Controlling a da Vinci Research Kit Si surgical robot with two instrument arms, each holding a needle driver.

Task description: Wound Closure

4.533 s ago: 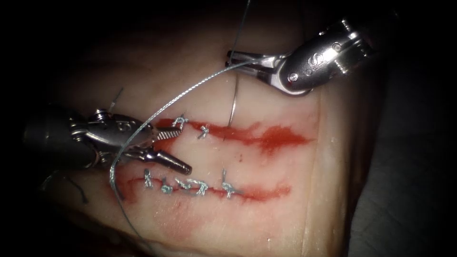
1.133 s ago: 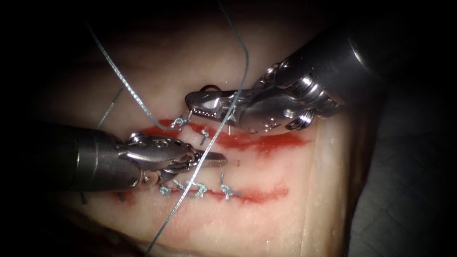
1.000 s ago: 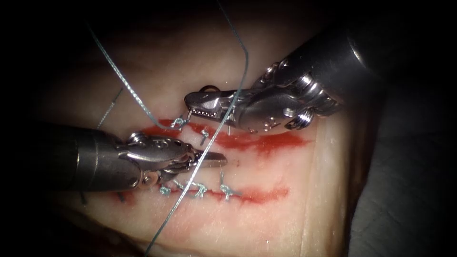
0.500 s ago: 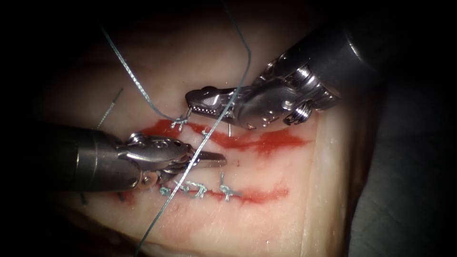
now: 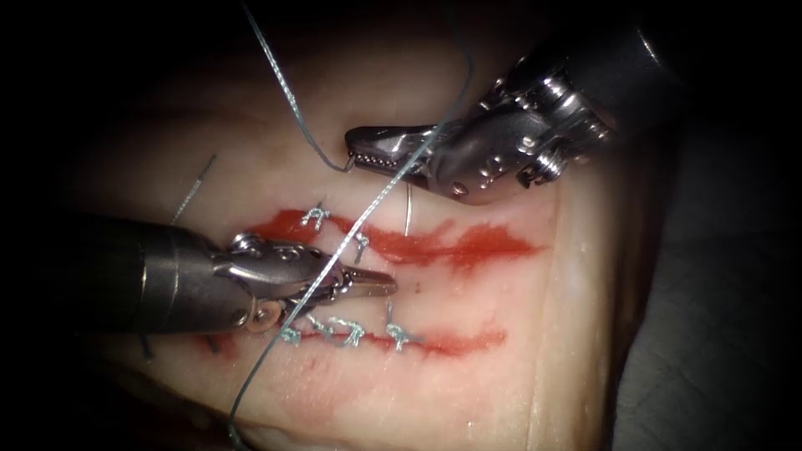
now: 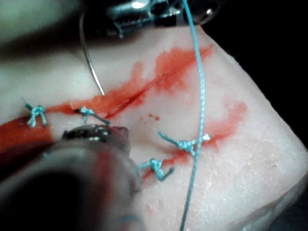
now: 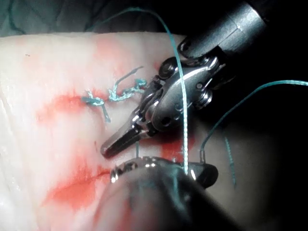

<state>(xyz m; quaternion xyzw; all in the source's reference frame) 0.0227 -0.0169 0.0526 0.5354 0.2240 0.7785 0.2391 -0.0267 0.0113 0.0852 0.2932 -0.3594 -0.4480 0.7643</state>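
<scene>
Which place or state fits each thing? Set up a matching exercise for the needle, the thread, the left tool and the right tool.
1 needle
2 thread
3 left tool
4 right tool

a between the upper cut and lower cut, jaws shut, holding nothing
b above the upper cut, jaws gripping the needle
c hanging beneath the right tool, point near the upper cut
d crossing over the left tool

Pairs: 1c, 2d, 3a, 4b
</scene>
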